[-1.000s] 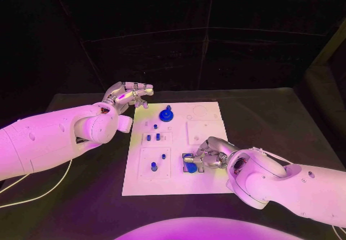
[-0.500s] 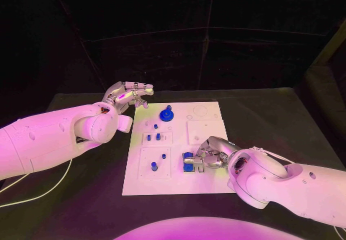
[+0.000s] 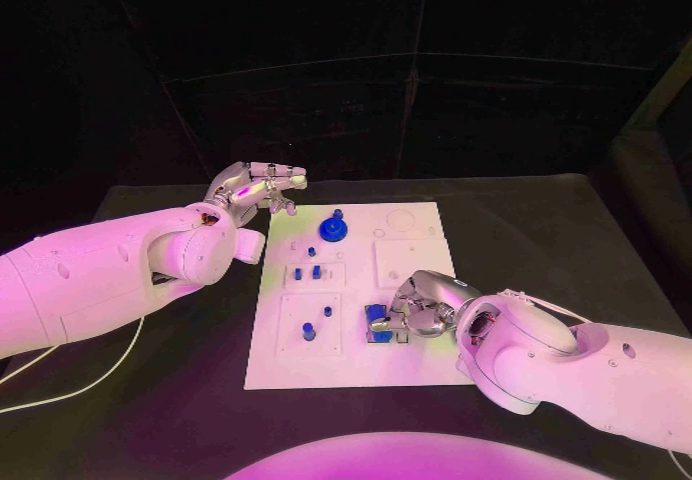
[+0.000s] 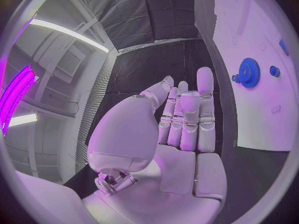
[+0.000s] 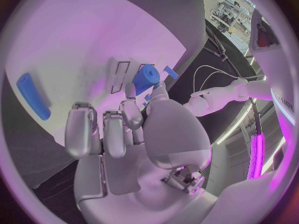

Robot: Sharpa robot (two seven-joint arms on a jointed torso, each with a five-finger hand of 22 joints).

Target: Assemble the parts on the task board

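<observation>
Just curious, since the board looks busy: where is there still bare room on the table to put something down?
Bare black table lies right of the task board, beyond the right hand. The near-left table corner is free too. Crowded: the board's left half with its small blue parts, the blue gear, and where the left hand hovers.

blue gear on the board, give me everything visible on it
The blue gear is a round, toothed disc, plastic by the look, lying flat on the white task board near its far edge, on the side toward the left arm. A small blue knob or peg rises from its centre. The left wrist view shows the teeth. Nothing touches it; the left robot hand hovers apart, off the board.
</observation>
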